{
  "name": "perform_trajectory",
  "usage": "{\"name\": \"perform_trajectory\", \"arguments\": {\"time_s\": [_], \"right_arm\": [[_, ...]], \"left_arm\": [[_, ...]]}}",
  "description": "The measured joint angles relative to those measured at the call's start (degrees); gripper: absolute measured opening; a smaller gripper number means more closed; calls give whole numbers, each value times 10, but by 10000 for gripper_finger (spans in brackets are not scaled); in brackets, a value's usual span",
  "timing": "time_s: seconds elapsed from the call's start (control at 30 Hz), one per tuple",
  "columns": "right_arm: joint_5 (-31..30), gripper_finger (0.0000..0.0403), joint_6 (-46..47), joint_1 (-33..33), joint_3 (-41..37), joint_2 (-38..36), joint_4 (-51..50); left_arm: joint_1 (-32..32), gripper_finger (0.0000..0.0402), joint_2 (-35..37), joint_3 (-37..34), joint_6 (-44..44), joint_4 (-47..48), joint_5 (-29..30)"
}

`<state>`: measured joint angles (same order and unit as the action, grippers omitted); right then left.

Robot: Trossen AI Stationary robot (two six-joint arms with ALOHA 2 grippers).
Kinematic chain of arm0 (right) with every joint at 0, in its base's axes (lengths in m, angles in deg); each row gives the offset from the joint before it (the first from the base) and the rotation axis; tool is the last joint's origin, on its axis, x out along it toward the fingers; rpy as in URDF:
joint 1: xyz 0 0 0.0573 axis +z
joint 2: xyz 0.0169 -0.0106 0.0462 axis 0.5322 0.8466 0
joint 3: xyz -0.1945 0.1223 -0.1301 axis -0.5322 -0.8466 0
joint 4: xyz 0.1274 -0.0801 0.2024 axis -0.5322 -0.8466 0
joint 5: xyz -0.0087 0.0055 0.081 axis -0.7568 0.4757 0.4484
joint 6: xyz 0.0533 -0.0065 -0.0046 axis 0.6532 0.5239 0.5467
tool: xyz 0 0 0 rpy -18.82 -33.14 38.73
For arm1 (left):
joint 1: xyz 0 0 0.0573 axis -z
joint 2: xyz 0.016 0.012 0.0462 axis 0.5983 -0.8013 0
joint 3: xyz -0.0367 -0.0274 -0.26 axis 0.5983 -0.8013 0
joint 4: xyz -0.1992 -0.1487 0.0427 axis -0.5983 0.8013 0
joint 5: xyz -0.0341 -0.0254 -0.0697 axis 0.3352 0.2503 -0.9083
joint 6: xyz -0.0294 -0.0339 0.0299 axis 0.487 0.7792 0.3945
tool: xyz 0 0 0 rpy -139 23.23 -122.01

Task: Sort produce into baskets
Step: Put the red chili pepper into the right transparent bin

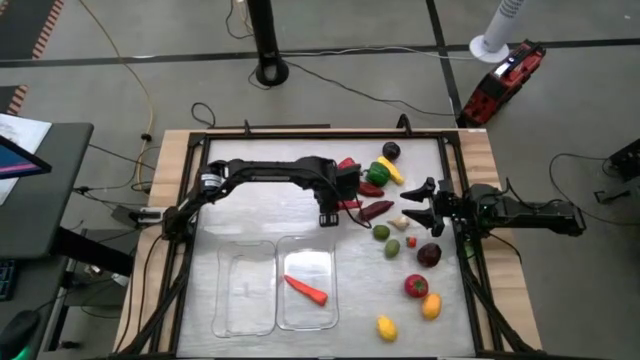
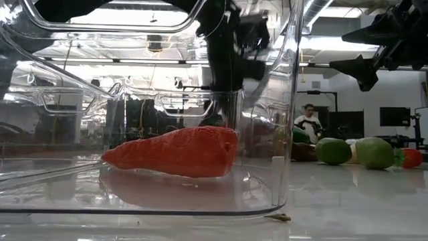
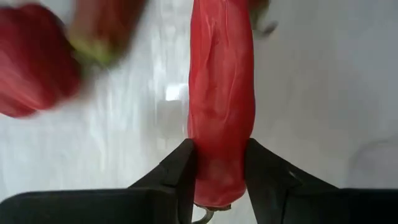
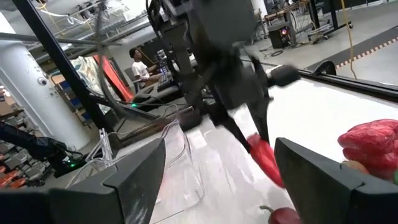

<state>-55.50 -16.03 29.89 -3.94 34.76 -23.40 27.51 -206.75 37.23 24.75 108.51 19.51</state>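
Note:
My left gripper [image 1: 343, 205] stands over the middle of the table, shut on a red chilli [image 3: 221, 93]. The rest of the produce lies scattered on the table's right half: a red pepper [image 1: 348, 165], a green pepper [image 1: 378, 173], a dark chilli [image 1: 377, 210], limes [image 1: 381, 233], a tomato [image 1: 416, 286], lemons [image 1: 386, 327]. Two clear baskets stand side by side near the front. The left one [image 1: 228, 300] holds nothing, and an orange carrot [image 1: 306, 289] lies on the floor of the right one [image 1: 325, 312]. My right gripper [image 1: 417, 205] waits open at the right edge. My left gripper pinches the red chilli near its stem end [image 3: 217, 180] between its two fingers [image 3: 181, 169]. The fingers come steeply from above and close on its two sides. The chilli hangs slanted below the fingers [image 4: 266, 160], its free end lowest and, as far as shows, just clear of the table.
The red pepper [image 4: 373, 143] and another red piece [image 4: 283, 214] lie close beside the held chilli. The baskets' near wall [image 2: 267, 134] fills the left and middle of the low view. A person [image 2: 309, 122] sits in the room beyond. Bare table lies left of the baskets and behind them.

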Motion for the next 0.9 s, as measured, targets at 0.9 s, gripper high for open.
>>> {"name": "perform_trajectory", "arguments": {"time_s": [0.9], "right_arm": [[-9, 327, -8, 16, 0, 62, 24]], "left_arm": [[284, 102, 46, 19, 145, 203, 82]]}}
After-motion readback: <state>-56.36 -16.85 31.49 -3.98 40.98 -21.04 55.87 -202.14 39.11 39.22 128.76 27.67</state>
